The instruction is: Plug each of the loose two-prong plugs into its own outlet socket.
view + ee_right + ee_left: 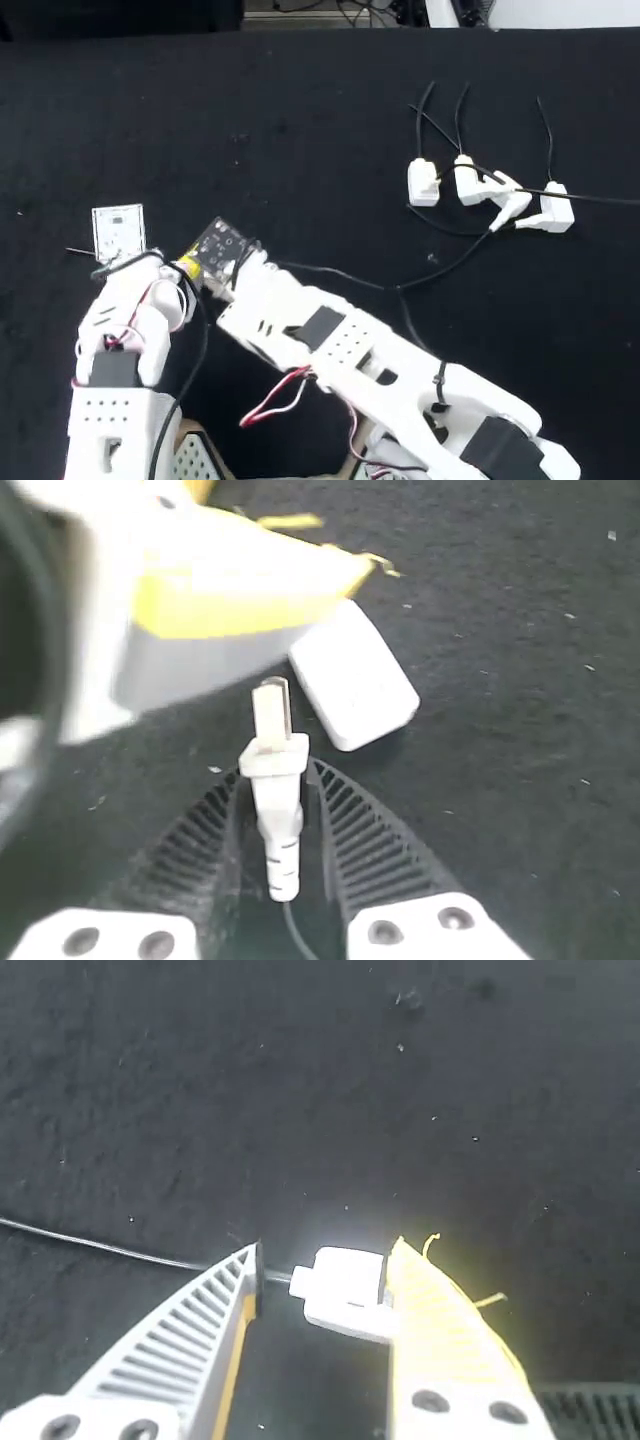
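The right gripper (272, 768) is clamped on a white two-prong plug (272, 780), its prongs beside a white socket block (352, 688). The left gripper (328, 1250), fingers apart, straddles that block at the black table's (300, 120) 8 o'clock.

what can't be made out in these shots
- Left wrist view: glare washes out the white socket block, slots unreadable.
- Right wrist view: a blurred yellow finger covers that block's end.
- High view: the right arm covers the white two-prong plug.
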Action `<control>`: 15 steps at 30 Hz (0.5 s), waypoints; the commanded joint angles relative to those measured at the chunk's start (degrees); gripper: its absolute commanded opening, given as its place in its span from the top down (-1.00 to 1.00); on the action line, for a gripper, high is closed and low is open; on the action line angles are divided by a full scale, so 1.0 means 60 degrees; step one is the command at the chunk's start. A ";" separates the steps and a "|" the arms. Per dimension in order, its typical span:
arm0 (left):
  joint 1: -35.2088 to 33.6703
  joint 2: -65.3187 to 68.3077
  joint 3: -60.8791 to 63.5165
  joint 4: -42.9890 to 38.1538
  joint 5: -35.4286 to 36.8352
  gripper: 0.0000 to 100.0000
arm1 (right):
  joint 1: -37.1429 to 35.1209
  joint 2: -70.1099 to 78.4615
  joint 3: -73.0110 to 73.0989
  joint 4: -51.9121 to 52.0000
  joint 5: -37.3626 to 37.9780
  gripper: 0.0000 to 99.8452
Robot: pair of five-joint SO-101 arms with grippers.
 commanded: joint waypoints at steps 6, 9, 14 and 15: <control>0.1194 -0.2842 0.0623 0.1231 -0.0103 0.57 | -0.0220 -0.0081 -0.0022 -0.0234 -0.0044 0.98; 0.1018 -0.3179 0.0842 0.1245 -0.0381 0.58 | -0.0205 -0.0095 -0.0022 -0.0220 -0.0044 0.98; 0.0974 -0.3018 0.0886 0.1231 -0.0484 0.58 | -0.0205 -0.0916 0.0051 0.0337 -0.0029 0.98; 0.0974 -0.3018 0.0886 0.1231 -0.0484 0.58 | -0.0205 -0.1253 0.0139 0.0498 -0.0015 0.98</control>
